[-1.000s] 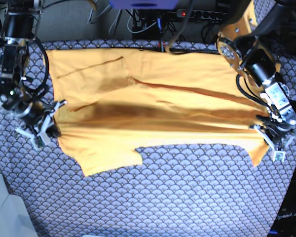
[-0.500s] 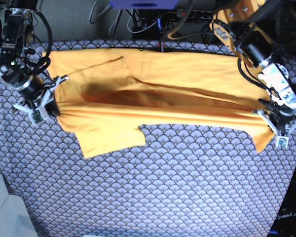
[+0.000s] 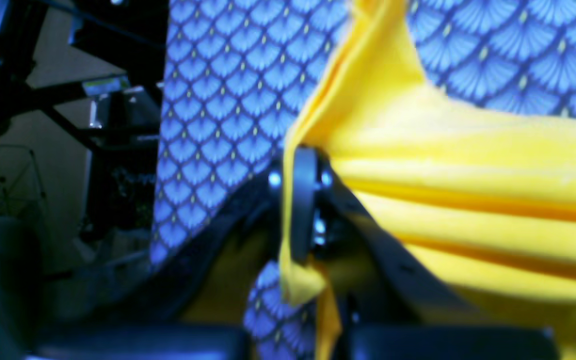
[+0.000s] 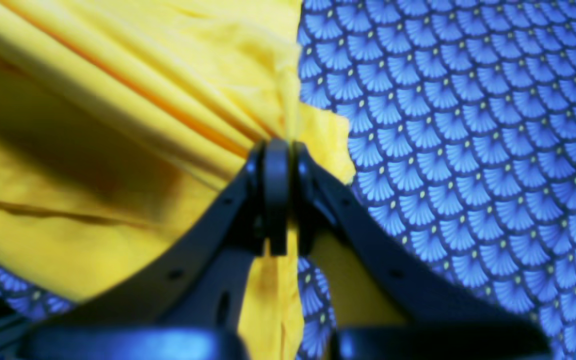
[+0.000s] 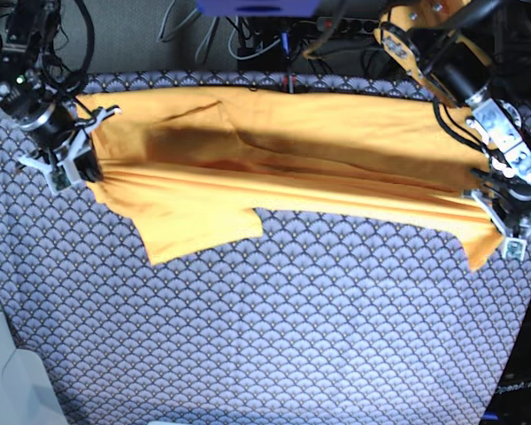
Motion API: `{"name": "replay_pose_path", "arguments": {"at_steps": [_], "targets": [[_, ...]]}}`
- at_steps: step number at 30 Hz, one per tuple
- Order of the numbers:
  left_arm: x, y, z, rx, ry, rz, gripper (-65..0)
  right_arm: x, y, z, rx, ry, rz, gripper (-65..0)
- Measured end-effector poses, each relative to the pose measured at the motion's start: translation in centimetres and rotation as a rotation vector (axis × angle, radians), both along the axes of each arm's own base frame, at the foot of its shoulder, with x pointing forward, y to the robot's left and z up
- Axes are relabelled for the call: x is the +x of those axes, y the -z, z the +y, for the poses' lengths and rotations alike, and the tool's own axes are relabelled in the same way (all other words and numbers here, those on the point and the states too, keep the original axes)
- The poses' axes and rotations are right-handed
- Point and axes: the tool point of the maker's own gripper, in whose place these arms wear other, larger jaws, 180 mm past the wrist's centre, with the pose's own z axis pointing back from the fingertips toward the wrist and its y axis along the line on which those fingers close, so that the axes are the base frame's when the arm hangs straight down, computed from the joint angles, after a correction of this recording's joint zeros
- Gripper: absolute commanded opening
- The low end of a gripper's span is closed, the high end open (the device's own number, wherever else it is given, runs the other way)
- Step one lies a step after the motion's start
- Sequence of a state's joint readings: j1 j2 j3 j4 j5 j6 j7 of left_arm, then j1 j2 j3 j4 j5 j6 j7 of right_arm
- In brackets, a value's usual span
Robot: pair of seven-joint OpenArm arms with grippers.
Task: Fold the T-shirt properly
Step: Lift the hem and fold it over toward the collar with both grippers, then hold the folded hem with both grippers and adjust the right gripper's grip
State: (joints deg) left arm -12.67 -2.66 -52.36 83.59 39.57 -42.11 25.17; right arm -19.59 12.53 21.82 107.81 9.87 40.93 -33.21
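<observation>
The yellow-orange T-shirt (image 5: pixel 283 173) is stretched across the far half of the table, its near layer lifted and folded toward the back. A sleeve (image 5: pixel 199 235) hangs down at the front left. My left gripper (image 5: pixel 504 221) at the right of the base view is shut on the shirt's right edge; in the left wrist view (image 3: pixel 302 210) the cloth (image 3: pixel 468 165) is pinched between the jaws. My right gripper (image 5: pixel 78 164) at the left is shut on the shirt's left edge; in the right wrist view (image 4: pixel 278 195) the cloth (image 4: pixel 118 100) fans out from the closed jaws. No tag shows.
A blue-grey scallop-patterned cloth (image 5: pixel 292 336) covers the table. Cables and a power strip (image 5: pixel 363 27) lie behind the far edge. A pale box corner (image 5: pixel 9 381) sits at the front left.
Both grippers have moved toward the back of the table, carrying the shirt's near edge with them. The fold has narrowed and more patterned cloth shows in front.
</observation>
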Motion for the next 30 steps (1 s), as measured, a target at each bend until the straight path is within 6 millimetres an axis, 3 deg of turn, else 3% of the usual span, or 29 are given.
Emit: {"name": "replay_pose_path", "arguments": {"at_steps": [3,9,13,18,22,30], "targets": [[-1.6,1.0,0.4,0.006,-0.028,0.067,-65.0,-0.5,-0.4,0.0,0.011,0.019,-0.012,-65.0],[-3.6,1.6,0.8,0.028,-0.039,0.109,-65.0,-2.3,1.0,-0.5,0.006,0.053,0.043,-65.0],[-6.2,3.2,1.7,0.053,-0.072,0.180,-65.0,-3.6,1.7,-2.0,-0.006,0.125,0.074,-65.0],[-7.0,3.8,1.5,0.051,-0.064,0.199,-65.0,-4.1,1.5,-3.3,-0.013,0.172,0.068,-65.0],[-7.6,4.8,0.7,0.032,-0.069,0.216,-65.0,-5.5,2.4,-3.1,-0.018,0.167,0.119,-65.0],[-7.7,5.1,0.1,0.019,-0.064,0.219,-65.0,-5.1,2.5,-2.3,-0.003,0.155,0.113,-65.0]]}}
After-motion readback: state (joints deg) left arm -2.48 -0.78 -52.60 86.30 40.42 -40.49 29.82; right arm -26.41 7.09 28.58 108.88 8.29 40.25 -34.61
